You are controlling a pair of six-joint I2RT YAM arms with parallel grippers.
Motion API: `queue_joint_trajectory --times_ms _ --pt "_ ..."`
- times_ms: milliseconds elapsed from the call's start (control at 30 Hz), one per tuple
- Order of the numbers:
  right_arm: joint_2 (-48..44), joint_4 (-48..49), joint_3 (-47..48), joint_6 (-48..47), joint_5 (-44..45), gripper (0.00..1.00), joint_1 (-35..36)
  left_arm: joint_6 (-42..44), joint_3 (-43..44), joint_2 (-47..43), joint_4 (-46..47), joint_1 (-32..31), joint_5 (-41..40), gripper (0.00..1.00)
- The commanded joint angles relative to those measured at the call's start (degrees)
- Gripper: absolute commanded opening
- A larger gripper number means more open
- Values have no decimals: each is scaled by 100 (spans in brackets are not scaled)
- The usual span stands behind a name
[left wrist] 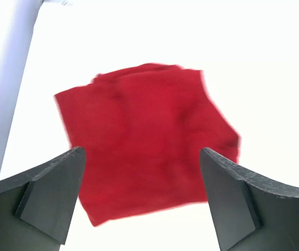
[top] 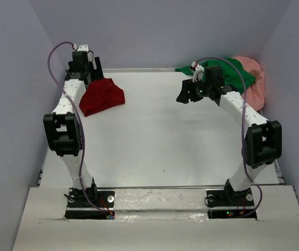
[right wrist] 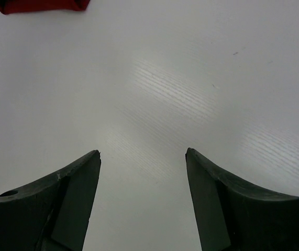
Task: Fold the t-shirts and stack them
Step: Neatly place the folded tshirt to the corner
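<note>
The dark red t-shirt (top: pixel 102 96) lies folded in a rough square at the back left of the table; in the left wrist view it (left wrist: pixel 144 146) lies flat below the jaws. My left gripper (top: pixel 93 70) hovers at its far edge, open and empty (left wrist: pixel 141 157). The bright green t-shirt (top: pixel 239 73) and the salmon pink t-shirt (top: pixel 254 83) lie bunched in the back right corner. My right gripper (top: pixel 187 94) is open and empty over bare table, left of the green shirt (right wrist: pixel 143 154). A corner of the red shirt (right wrist: pixel 39 5) shows at the top left of the right wrist view.
The white table (top: pixel 159 141) is walled by grey-blue panels at the back and both sides. Both arm bases sit on a strip at the near edge (top: pixel 159 201).
</note>
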Motion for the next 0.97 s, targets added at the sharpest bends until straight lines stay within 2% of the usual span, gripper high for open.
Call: queue_joint_trajectory --times_ms 0,100,133,200,267,400,433,500,600,700,800,933 --pt "-269 158 275 -211 196 72 -40 30 -529 -1374 832 -974 303 99" --pt "-296 141 336 -211 415 72 -40 13 -1311 -2104 1376 -1451 1022 99" --pt "-270 132 363 -385 581 72 -40 -48 -1748 -2341 1717 -1618 1617 99" --pt "-200 44 433 -439 758 72 -40 -250 -1980 -2448 1799 -1760 1623 99" --pt "19 -218 740 -422 1073 72 -40 -86 -2288 -2510 1896 -1813 2051 99" --pt "397 -693 1206 -571 1293 75 -40 310 -3173 -2773 2212 -1804 2009 99" --pt "424 -712 1233 -562 1451 79 -40 311 -3176 -2861 2326 -1804 1992 99" --pt "364 -721 1137 -580 1768 85 -40 530 -3841 -3160 2669 -1795 1983 99" --pt "135 -538 778 -676 1918 96 -40 443 -4291 -3494 3178 -1708 1474 99" --pt "-269 -308 434 -615 1937 97 -40 23 -4555 -3661 3364 -1410 1402 99" --pt "-647 86 -170 -667 2138 98 -92 -558 -4801 -3671 3496 -743 1508 99" --pt "-841 325 -481 -606 1666 97 -399 -629 -4828 -3399 3513 -635 1718 99"
